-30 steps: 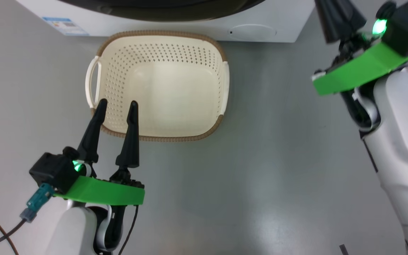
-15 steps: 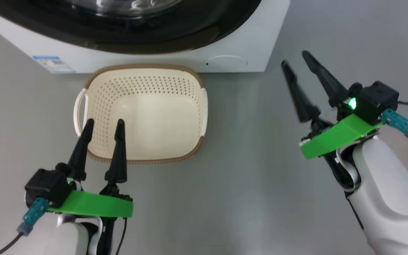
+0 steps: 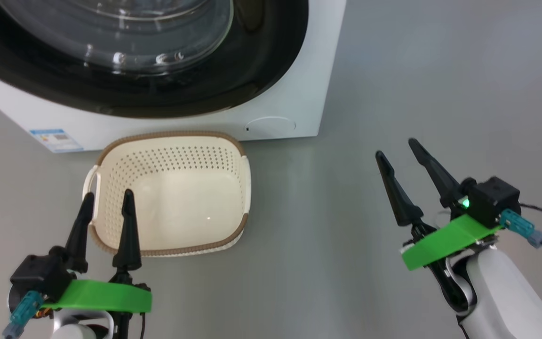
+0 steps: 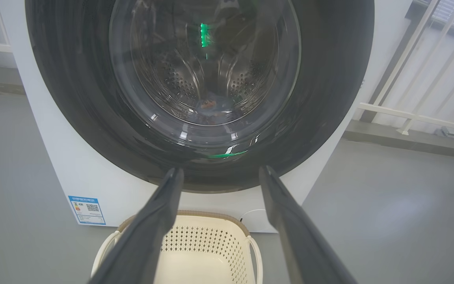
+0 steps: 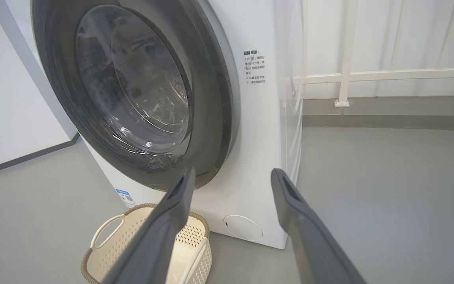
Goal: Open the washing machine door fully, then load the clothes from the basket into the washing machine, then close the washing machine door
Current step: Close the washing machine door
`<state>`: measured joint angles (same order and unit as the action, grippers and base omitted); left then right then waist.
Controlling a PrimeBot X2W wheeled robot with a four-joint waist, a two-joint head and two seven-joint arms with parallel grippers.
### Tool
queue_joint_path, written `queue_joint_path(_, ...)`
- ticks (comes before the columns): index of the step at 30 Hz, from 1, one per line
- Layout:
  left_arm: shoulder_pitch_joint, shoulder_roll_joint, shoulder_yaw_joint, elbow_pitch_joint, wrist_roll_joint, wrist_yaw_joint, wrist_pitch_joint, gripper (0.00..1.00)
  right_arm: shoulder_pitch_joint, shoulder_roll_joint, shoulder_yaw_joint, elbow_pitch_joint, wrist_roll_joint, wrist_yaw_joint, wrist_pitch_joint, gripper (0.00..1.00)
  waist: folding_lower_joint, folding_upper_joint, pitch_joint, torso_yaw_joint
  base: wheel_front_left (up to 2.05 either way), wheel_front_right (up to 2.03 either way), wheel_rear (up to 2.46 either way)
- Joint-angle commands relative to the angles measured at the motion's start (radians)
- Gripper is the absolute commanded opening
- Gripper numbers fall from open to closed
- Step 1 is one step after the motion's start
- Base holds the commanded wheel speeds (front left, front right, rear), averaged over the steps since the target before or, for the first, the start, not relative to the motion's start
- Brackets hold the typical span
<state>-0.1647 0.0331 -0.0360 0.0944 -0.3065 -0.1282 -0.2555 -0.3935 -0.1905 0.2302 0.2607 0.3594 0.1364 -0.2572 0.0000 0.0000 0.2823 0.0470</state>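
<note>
Grey smooth floor (image 3: 346, 245): carries everything seen.

Big white boxy front-loading washing machine (image 3: 299, 70): stands on the floor and serves as the reference point below.

Large round door (image 4: 207, 79), a wide glossy black ring around a bulging clear glass bowl: lies flush against the washing machine's front, closed.

Small cream-white perforated plastic basket (image 3: 181, 212), brown woven-look rim, white side handles: on the floor directly in front of the washing machine, just beside its base and below the door. Its holed walls and smooth bottom are plainly in sight.

Left claw (image 3: 107, 194), two long dark fingers (image 3: 127, 226): in front of the washing machine, on the basket's far side from it. In the head view the fingertips overlap the basket's rim. Spread wide, gripping nothing.

Right claw (image 3: 394, 147): in front of the washing machine, out past its right-hand corner, above bare floor and well apart from the basket. Likewise spread wide, gripping nothing.

Clothes (image 4: 211, 107), light blue soft fabric with an orange mark: inside the washing machine, at the bottom of the perforated steel drum (image 4: 246, 85), seen through the door glass. Their number cannot be told.

Round white hatch (image 3: 270, 126): low on the washing machine's front, near its right corner.

Blue label sticker (image 3: 56, 140): low on the same front, at the left corner.
</note>
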Motion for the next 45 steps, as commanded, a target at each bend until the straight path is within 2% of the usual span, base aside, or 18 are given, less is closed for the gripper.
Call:
queue_joint_path(1,0.009,0.017,0.042,-0.018,0.020,-0.003,-0.006,1.00,0.037,0.005,0.001,-0.035,-0.013,-0.006,-0.005,1.00,0.0000,0.0000,-0.040,-0.035,0.00,0.00,0.00)
queue_joint_path(12,0.070,0.017,0.063,-0.022,0.039,-0.003,-0.006,1.00,0.171,0.025,-0.052,-0.072,-0.038,-0.006,-0.005,1.00,0.0000,0.0000,-0.116,-0.061,0.00,0.00,0.00)
queue_joint_path(20,0.123,0.017,0.083,-0.027,0.063,-0.003,-0.006,1.00,0.251,0.057,-0.102,-0.110,-0.102,-0.006,-0.005,1.00,0.0000,0.0000,-0.169,-0.069,0.00,0.00,0.00)
queue_joint_path(30,0.170,0.017,0.105,-0.023,0.076,-0.003,-0.006,1.00,0.303,0.094,-0.153,-0.143,-0.135,-0.006,-0.005,1.00,0.0000,0.0000,-0.214,-0.083,0.00,0.00,0.00)
queue_joint_path(45,0.212,0.017,0.125,-0.032,0.094,0.007,-0.006,1.00,0.346,0.116,-0.179,-0.160,-0.168,-0.006,-0.005,1.00,0.0000,0.0000,-0.261,-0.078,0.00,0.00,0.00)
